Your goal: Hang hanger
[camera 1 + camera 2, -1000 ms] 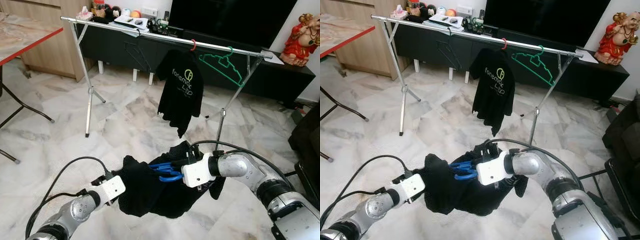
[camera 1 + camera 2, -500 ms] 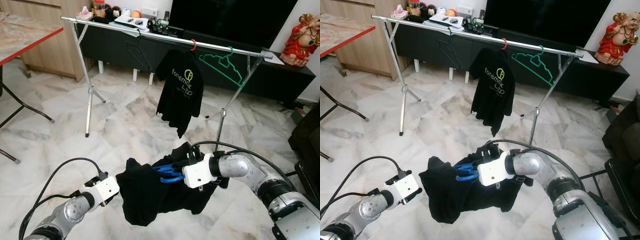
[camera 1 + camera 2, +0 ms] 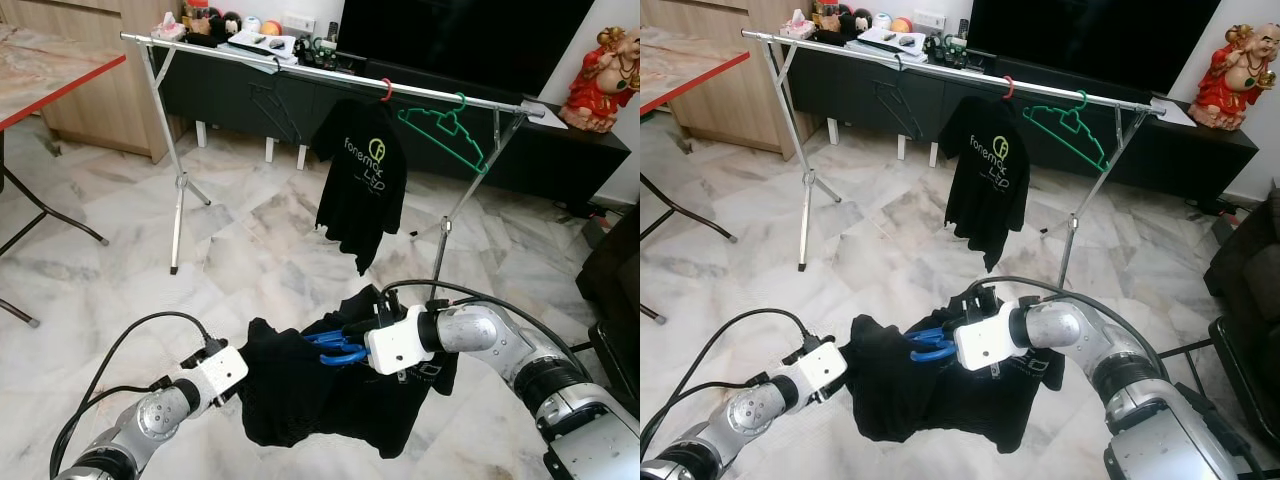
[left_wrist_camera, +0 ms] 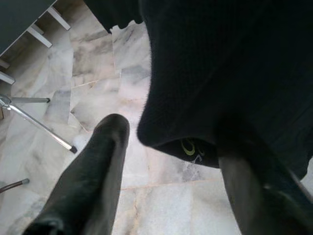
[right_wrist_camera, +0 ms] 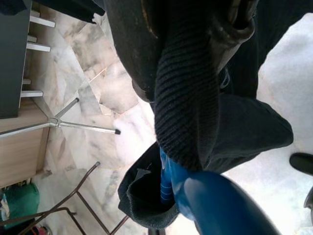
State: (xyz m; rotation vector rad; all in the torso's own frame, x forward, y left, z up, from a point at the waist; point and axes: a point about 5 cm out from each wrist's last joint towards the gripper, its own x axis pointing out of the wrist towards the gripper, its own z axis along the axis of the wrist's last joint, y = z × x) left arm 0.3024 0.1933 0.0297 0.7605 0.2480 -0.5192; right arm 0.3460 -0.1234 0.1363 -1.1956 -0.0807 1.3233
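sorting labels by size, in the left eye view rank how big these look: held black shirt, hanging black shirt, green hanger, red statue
1. held black shirt, though it is nearest the camera
2. hanging black shirt
3. green hanger and red statue look alike; unranked

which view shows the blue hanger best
The left eye view: the blue hanger pokes out of the black shirt beside the right gripper. The right eye view shows likewise; the right wrist view shows a blurred close-up.
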